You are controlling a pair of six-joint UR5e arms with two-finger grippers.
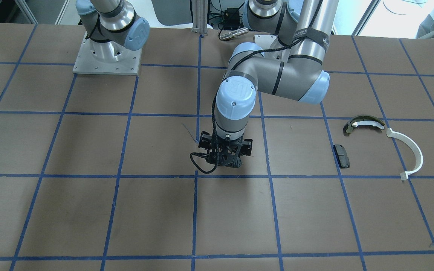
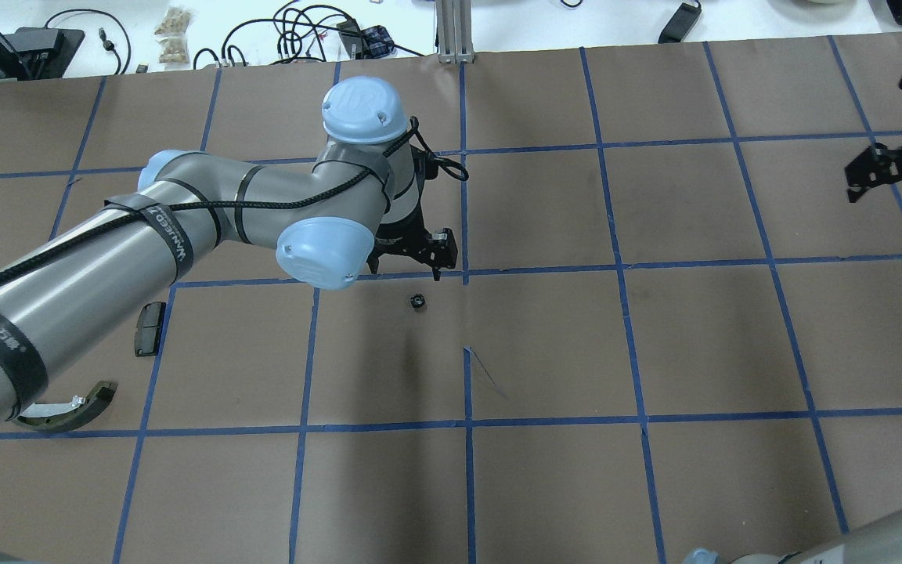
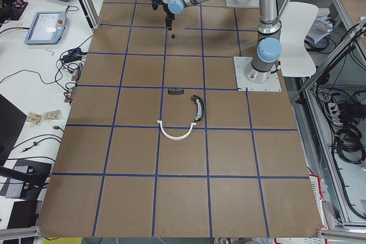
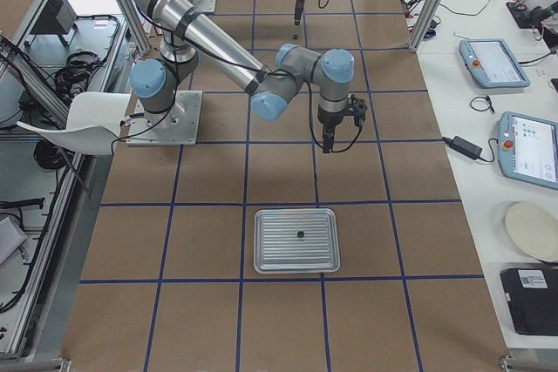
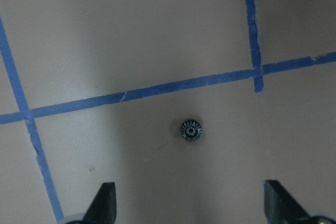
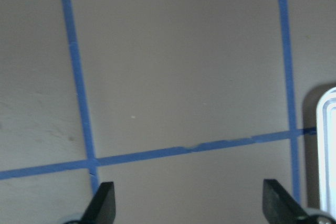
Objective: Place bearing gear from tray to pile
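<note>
Showing the bearing gear (image 5: 191,129) lying flat mid-desk, far from every edge, near the wide-spread left gripper (image 5: 190,187); judged light, rigid, slippery; best pinched across its toothed rim.

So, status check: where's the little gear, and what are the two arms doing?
Left gripper jaws open, empty, hovering over bearing gear. Right gripper jaws open, empty, near tray. Bearing gear loose, apart from pile. Nothing seen in the way.

Small gear (image 5: 191,130) on table beyond spread gripper (image 5: 191,203) fingertips
</note>
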